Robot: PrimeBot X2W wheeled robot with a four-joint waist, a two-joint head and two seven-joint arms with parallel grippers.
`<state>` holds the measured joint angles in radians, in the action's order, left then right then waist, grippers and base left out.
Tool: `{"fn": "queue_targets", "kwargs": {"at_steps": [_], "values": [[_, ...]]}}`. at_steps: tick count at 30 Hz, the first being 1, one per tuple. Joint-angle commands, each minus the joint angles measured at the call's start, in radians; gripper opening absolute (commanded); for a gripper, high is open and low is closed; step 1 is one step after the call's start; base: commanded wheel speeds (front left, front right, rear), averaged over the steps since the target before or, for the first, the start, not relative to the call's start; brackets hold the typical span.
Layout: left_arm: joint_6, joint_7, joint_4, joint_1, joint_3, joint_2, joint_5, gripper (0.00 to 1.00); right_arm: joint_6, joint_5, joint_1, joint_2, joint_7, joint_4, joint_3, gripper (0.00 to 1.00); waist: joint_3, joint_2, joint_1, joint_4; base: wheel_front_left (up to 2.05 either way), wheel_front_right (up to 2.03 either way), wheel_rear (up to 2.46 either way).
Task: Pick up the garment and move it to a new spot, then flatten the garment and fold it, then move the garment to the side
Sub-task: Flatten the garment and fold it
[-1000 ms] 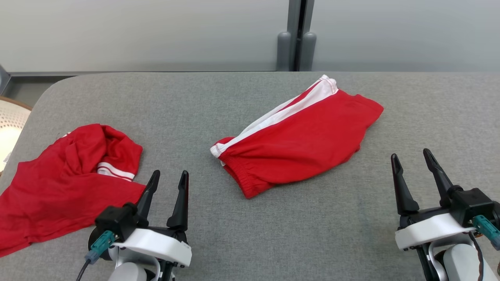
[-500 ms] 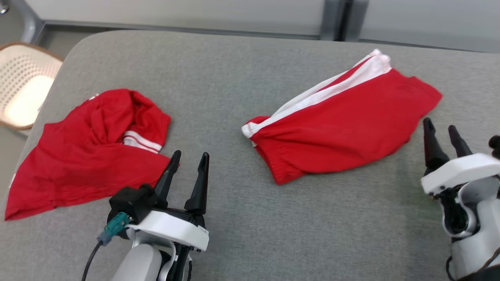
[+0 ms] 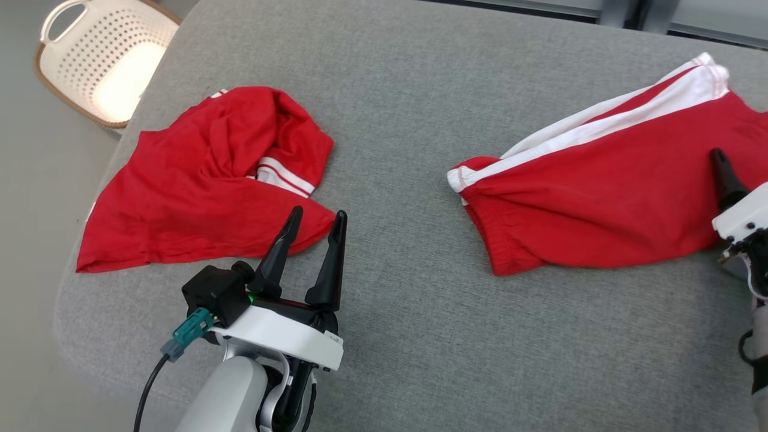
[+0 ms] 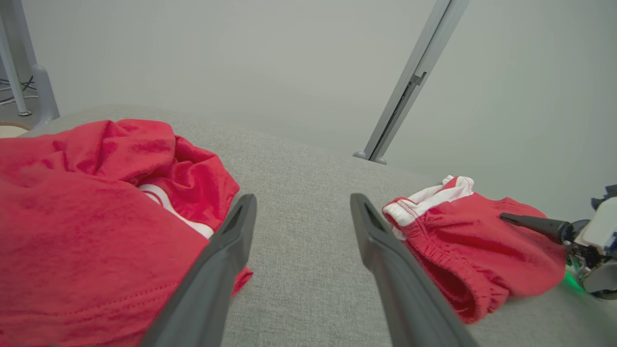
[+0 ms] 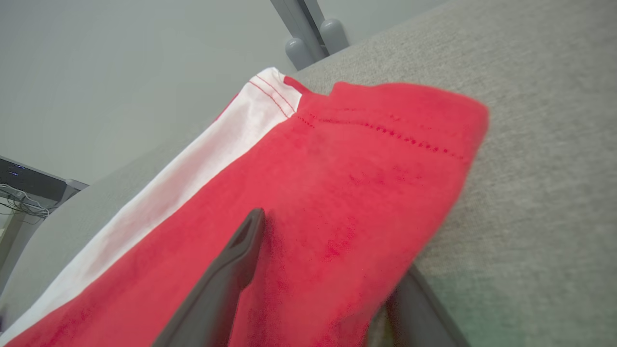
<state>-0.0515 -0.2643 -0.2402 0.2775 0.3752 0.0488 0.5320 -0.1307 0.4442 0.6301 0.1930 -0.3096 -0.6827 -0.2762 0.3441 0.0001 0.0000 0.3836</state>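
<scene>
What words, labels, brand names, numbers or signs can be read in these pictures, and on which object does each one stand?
No text can be read.
Left gripper: a tiny dark marking on its white housing, too small to read.
Crumpled red garment, red shorts, white basket: no print visible.

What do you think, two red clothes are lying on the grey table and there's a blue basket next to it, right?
Not quite: the basket is white, not blue, as the head view shows. The rest holds: two red clothes, a crumpled shirt and striped shorts, lie on the grey table, with the basket next to it.
</scene>
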Motion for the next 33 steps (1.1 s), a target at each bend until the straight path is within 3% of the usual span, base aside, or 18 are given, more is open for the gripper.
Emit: {"fn": "queue_targets", "kwargs": {"at_steps": [1, 9, 11, 12, 27, 33], "values": [[0.007, 0.000, 0.004, 0.022, 0.003, 0.003, 0.006, 1.00, 0.000, -0.008, 0.003, -0.007, -0.020, -0.032, -0.004, 1.00, 0.016, -0.0001, 0.0000, 0.021, 0.00, 0.00, 0.00], [0.013, 0.000, 0.016, 0.027, 0.019, 0.003, 0.023, 1.00, 0.000, -0.088, 0.097, -0.005, -0.060, -0.148, -0.057, 1.00, 0.042, -0.0001, 0.0000, 0.043, 0.00, 0.00, 0.00], [0.016, 0.000, 0.016, 0.031, 0.019, 0.003, 0.024, 1.00, 0.000, -0.103, 0.118, -0.006, -0.043, -0.165, -0.064, 0.04, 0.043, -0.0001, 0.0000, 0.041, 0.00, 0.00, 0.00], [0.017, 0.000, 0.014, 0.031, 0.018, 0.003, 0.024, 1.00, 0.000, -0.108, 0.128, -0.007, -0.030, -0.169, -0.063, 0.00, 0.040, -0.0001, 0.0000, 0.037, 0.00, 0.00, 0.00], [0.004, 0.000, -0.014, 0.016, -0.022, 0.004, -0.027, 1.00, 0.000, 0.037, 0.008, 0.005, 0.231, -0.084, -0.020, 0.00, -0.056, -0.0001, 0.0000, -0.101, 0.00, 0.00, 0.00], [0.002, 0.000, -0.015, -0.011, -0.043, 0.004, -0.041, 1.00, 0.000, 0.050, -0.107, 0.013, 0.299, -0.102, -0.120, 0.00, -0.106, -0.0001, 0.0000, -0.152, 0.00, 0.00, 0.00]]}}
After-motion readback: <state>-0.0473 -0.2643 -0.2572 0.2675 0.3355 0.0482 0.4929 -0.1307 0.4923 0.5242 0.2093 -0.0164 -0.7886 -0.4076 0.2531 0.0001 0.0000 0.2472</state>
